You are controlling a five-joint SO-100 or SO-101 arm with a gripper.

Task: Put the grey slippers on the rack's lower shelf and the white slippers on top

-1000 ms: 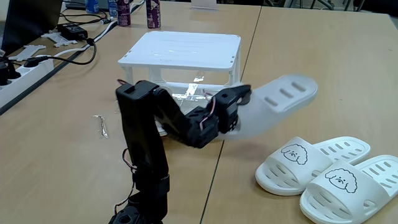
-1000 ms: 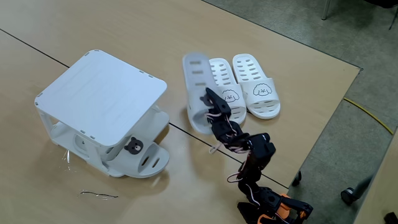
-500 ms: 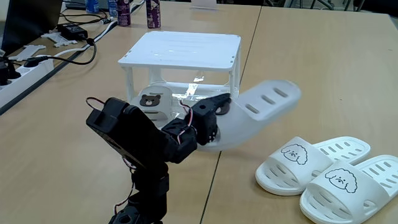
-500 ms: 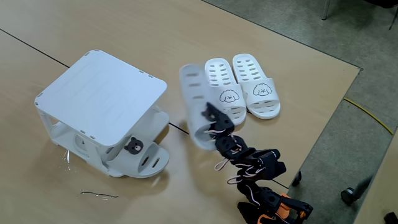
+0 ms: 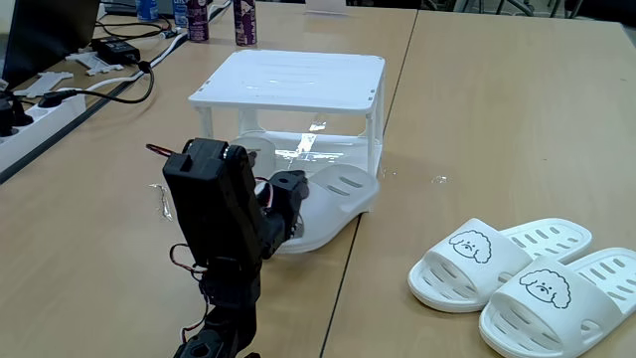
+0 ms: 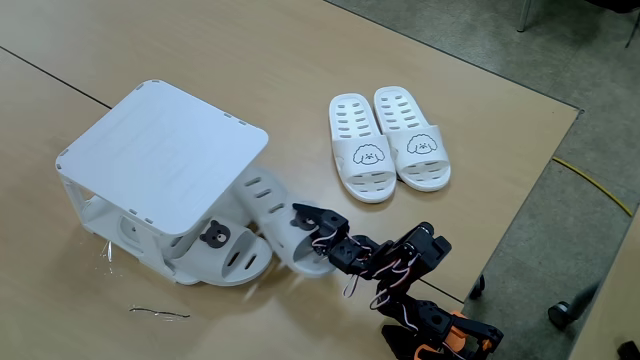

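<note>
The rack [image 6: 160, 150] stands toward the desk's [image 6: 300, 50] left edge in a fixed view — one grey slipper [image 6: 225, 255] on its lower shelf [image 6: 110, 225], a second [image 6: 275, 215] entering beside it, clamped in the pincer [image 6: 305, 215]. The white slippers [image 6: 390, 140] lie paired near the right edge.
</note>
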